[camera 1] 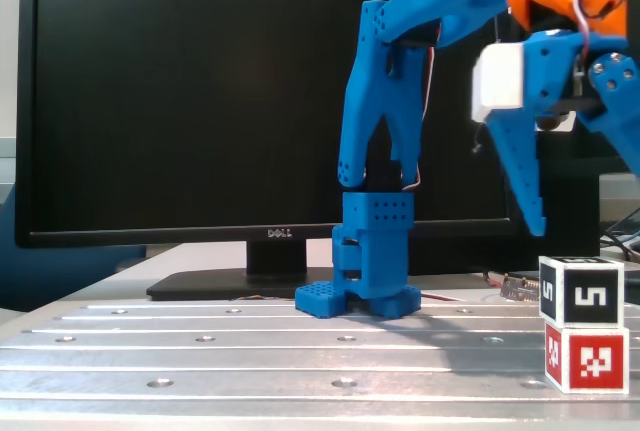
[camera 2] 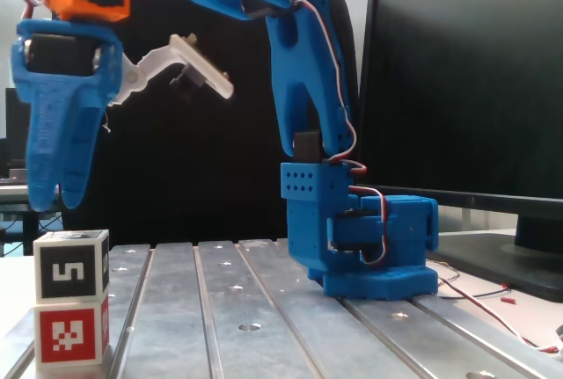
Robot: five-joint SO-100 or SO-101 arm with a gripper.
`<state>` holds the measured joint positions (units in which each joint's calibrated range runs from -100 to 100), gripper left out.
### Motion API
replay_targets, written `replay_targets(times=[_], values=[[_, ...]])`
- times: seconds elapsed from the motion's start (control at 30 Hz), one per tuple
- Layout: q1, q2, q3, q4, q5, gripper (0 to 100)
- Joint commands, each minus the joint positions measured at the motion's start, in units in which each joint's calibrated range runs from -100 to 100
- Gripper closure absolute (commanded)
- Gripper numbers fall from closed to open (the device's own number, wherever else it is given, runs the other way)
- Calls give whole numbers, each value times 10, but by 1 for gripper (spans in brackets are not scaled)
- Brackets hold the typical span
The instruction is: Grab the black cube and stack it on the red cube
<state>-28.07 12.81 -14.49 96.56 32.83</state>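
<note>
The black cube (camera 1: 581, 292) with a white "5" sits squarely on top of the red cube (camera 1: 587, 359), at the right front of the metal table in one fixed view. In the other fixed view the stack stands at the left front, black cube (camera 2: 72, 265) on red cube (camera 2: 72, 331). My blue gripper (camera 1: 590, 201) hangs just above the stack, open and empty, clear of the black cube. In the other fixed view the gripper (camera 2: 57, 203) has its tips a little above the black cube's top.
The arm's blue base (camera 1: 360, 296) is bolted at the back edge of the ribbed metal plate (camera 1: 250, 351). A Dell monitor (camera 1: 200, 101) stands behind it. Loose wires (camera 2: 493, 295) lie by the base.
</note>
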Motion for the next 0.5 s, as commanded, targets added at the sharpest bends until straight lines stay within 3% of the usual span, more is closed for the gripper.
replay_targets(times=[0.0, 0.23, 0.47], values=[[17, -4, -24, 4, -31, 66], [41, -9, -16, 5, -117, 67], [51, -3, -17, 22, -253, 76]])
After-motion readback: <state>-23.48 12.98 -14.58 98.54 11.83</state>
